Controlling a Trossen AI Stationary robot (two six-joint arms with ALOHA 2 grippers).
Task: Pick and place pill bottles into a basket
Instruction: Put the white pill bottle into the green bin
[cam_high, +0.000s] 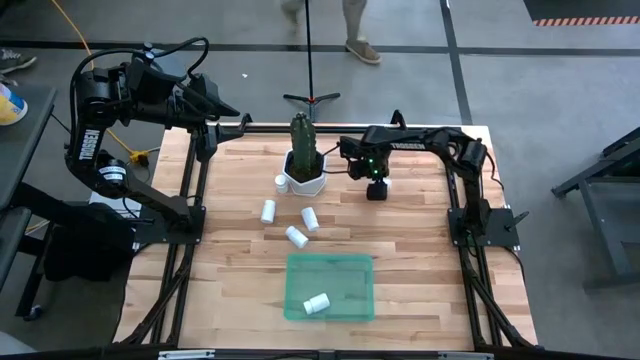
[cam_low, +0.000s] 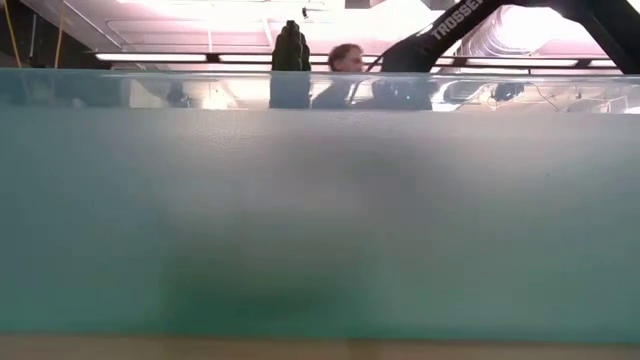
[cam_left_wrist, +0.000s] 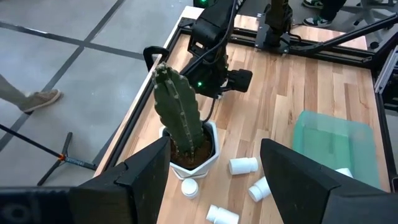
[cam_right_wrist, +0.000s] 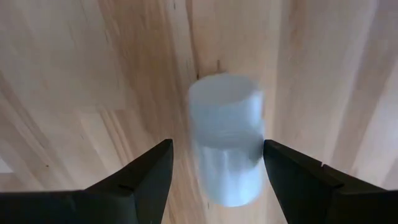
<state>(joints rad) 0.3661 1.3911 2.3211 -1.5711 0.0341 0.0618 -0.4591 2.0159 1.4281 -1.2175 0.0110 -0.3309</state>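
Note:
The green basket (cam_high: 330, 270) lies near the table's front edge with one white pill bottle (cam_high: 317, 303) lying in it. Three bottles lie on the wood between basket and pot (cam_high: 268, 210) (cam_high: 310, 217) (cam_high: 296, 236), and one stands by the pot (cam_high: 280, 182). My right gripper (cam_high: 376, 190) points down at the table right of the pot. It is open (cam_right_wrist: 217, 149), with another bottle (cam_right_wrist: 225, 137) on the wood between its fingers. My left gripper (cam_left_wrist: 214, 152) is open and empty, raised at the table's far left corner (cam_high: 235, 122).
A white hexagonal pot with a green cactus (cam_high: 303, 165) stands at the table's far middle, just left of my right gripper. The basket's wall (cam_low: 320, 220) fills the low view. A person's legs (cam_high: 355, 30) show on the floor beyond the far edge.

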